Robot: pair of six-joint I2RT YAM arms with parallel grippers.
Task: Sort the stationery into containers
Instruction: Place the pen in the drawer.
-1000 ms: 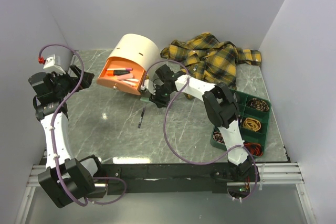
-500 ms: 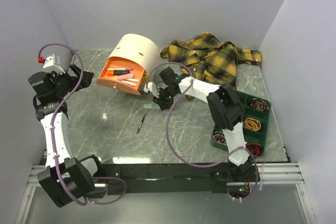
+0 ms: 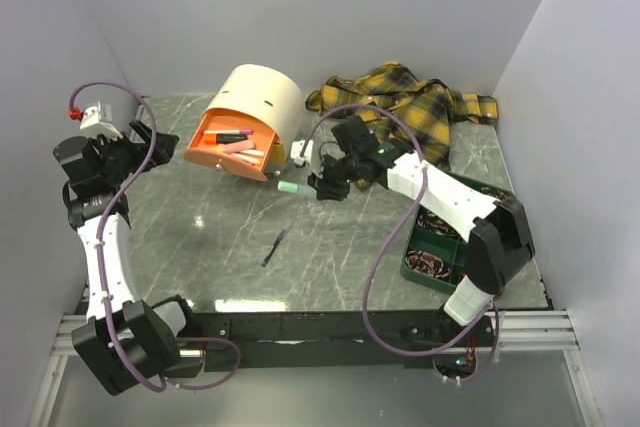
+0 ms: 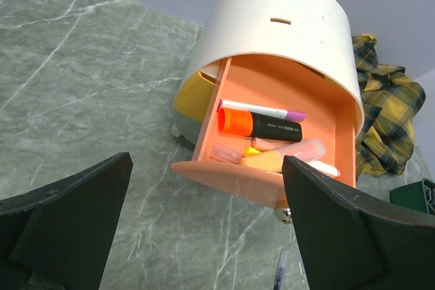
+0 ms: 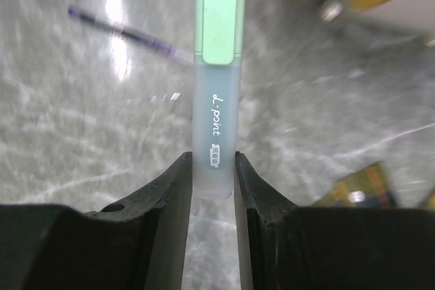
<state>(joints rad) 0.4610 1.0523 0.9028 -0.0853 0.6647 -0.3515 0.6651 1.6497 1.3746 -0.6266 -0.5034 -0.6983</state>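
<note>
Top view. Shows the right gripper (image 3: 313,186) partly closed on a highlighter (image 3: 290,188), held level just off the front right corner of the drawer box (image 3: 262,97), between it and the plaid shirt (image 3: 410,107). Looks lifted clear of the table (image 3: 200,217), though hard to confirm from here. Leaves a black pen (image 3: 273,247) lying loose nearer the arms. Places the left gripper (image 3: 143,147) at the far left, spread wide and holding nothing. Shows the green tray (image 3: 505,205) at the right edge, largely hidden by the arm, with coiled rubber bands (image 3: 432,265) in the compartments that show.

Left wrist. Looks straight into the open orange drawer: a white pen (image 4: 262,109) with a purple cap, an orange-capped marker (image 4: 262,123) and pink markers (image 4: 285,154) in a loose pile, with room left over. Confirms both fingers far apart with nothing between them.

Right wrist. Shows both fingers (image 5: 170,195) pinching the frosted barrel at its tail end, mint cap pointing away. Probably light, stiff and smooth plastic, so likely to pivot or slip when gripped this far from the middle. Better taken mid-barrel and carried level.
</note>
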